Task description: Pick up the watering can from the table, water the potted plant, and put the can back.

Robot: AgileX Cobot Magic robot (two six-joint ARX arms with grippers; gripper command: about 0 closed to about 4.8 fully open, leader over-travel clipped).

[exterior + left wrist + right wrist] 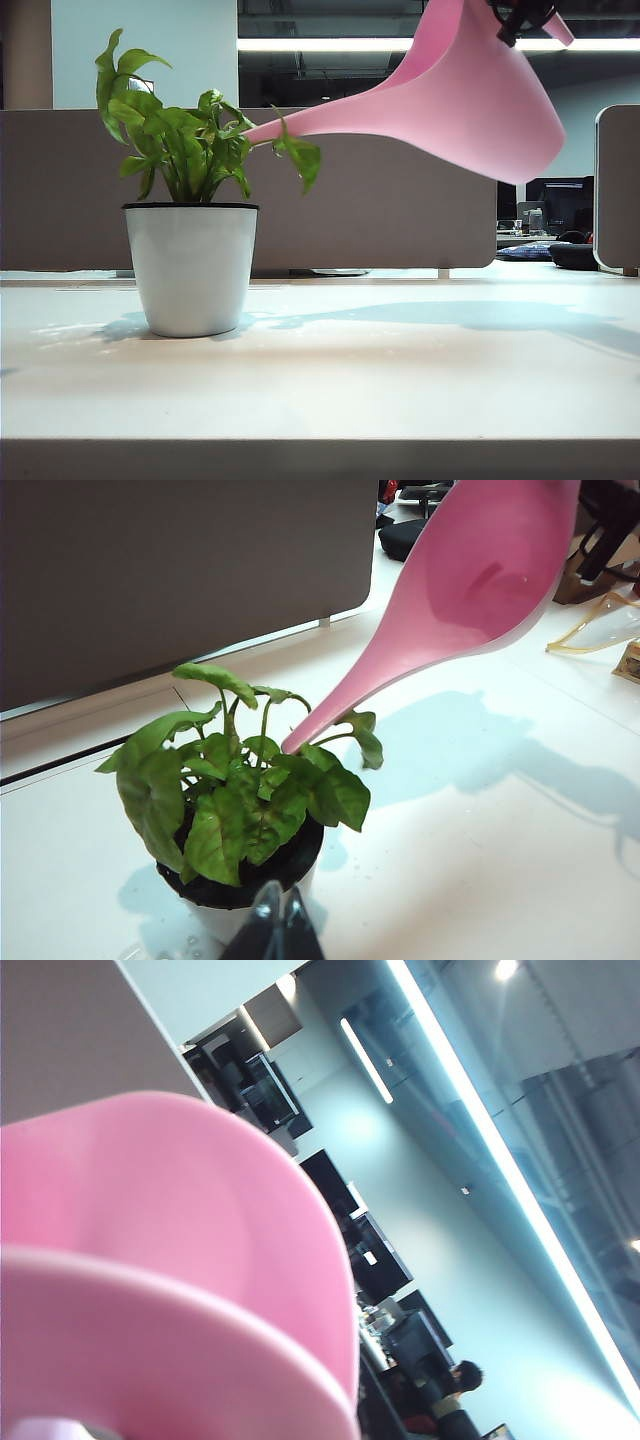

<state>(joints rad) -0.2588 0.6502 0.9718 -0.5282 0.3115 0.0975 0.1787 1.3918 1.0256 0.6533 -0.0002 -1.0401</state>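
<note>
upper right of the frame: the right gripper (527,17) pinches the watering can (470,95) aloft, tipped so its spout reaches the potted plant (190,210) at left on the table (400,380). the left gripper (272,932), pressed together, hovers beside the pot.

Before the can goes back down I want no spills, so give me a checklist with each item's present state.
1. Right gripper has the can: ok, black jaws sit at its top and it hangs tilted in the air.
2. Spout tip over the plant: ok, it ends among the leaves above the pot.
3. Water flowing: cannot tell, no stream shows.
4. Pot upright on the table: ok.
5. Left gripper clear of the can: ok, it hangs near the pot, fingers together.
6. Bare table under the can for the set-down: ok.
</note>
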